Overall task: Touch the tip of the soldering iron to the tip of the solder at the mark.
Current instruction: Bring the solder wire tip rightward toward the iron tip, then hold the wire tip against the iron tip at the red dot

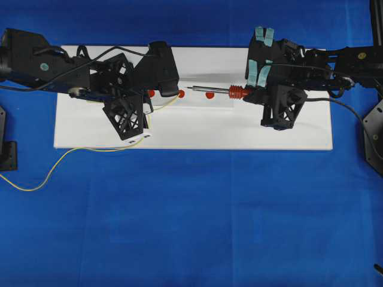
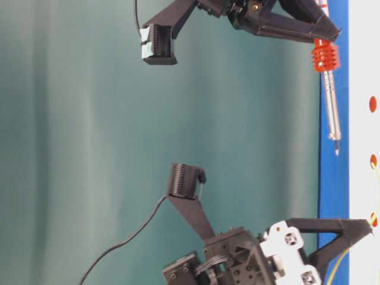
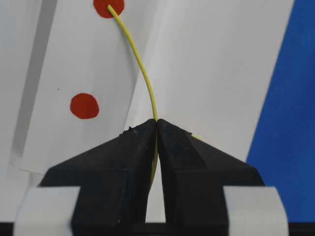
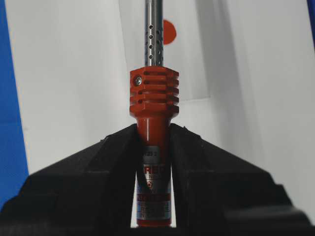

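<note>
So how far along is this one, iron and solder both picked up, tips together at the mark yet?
Done: the left tool is shut on the solder, whose tip lies on a red dot; the right tool is shut on the soldering iron. In hand: the iron points at the solder from the right. Left: in the overhead view the iron tip is short of the solder's end, so contact is not yet made.

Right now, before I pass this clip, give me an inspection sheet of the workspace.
Surface: white board with red dot marks, lying on a blue cloth.
Job's things: soldering iron level, tip short of the solder; solder's end lies on a red dot.
Clutter: nothing seen.
Grippers: left gripper shut on the solder; right gripper shut on the iron's handle.
Cables: black cord trailing right; solder's slack loops off the board.
Surroundings: green backdrop.
</note>
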Controlling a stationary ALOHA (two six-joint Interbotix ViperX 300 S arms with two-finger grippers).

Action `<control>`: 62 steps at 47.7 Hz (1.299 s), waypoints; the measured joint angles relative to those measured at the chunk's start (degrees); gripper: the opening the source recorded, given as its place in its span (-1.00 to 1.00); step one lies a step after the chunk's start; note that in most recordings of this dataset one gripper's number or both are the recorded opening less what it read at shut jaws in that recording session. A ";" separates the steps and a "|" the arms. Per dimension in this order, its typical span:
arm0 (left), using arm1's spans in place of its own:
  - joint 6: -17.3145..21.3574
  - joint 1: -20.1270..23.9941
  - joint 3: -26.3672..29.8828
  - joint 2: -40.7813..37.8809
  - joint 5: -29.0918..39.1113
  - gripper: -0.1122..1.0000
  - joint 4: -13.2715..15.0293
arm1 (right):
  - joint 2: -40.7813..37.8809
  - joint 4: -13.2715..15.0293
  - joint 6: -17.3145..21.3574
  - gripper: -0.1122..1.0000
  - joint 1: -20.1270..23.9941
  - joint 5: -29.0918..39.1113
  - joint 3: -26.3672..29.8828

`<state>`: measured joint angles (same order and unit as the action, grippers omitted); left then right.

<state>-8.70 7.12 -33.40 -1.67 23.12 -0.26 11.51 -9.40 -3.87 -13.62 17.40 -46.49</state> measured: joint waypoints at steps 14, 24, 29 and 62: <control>-0.26 -0.18 0.00 -0.09 0.35 -0.77 0.00 | -0.70 0.00 0.00 -0.68 -0.26 -0.26 -0.09; -0.18 -0.35 0.00 -0.09 0.53 -0.77 0.00 | -3.96 0.00 0.09 -0.68 -0.79 -0.26 1.58; -0.09 -0.26 0.00 -0.09 0.53 -0.77 0.00 | -5.36 0.00 0.00 -0.68 -0.70 0.18 2.64; 0.26 -0.35 2.72 -0.97 4.57 -0.77 -0.09 | -7.29 0.00 0.09 -0.68 -0.09 2.20 3.78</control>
<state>-8.44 6.77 -30.67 -2.64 27.69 -0.35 4.22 -9.40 -3.78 -13.71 19.60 -42.71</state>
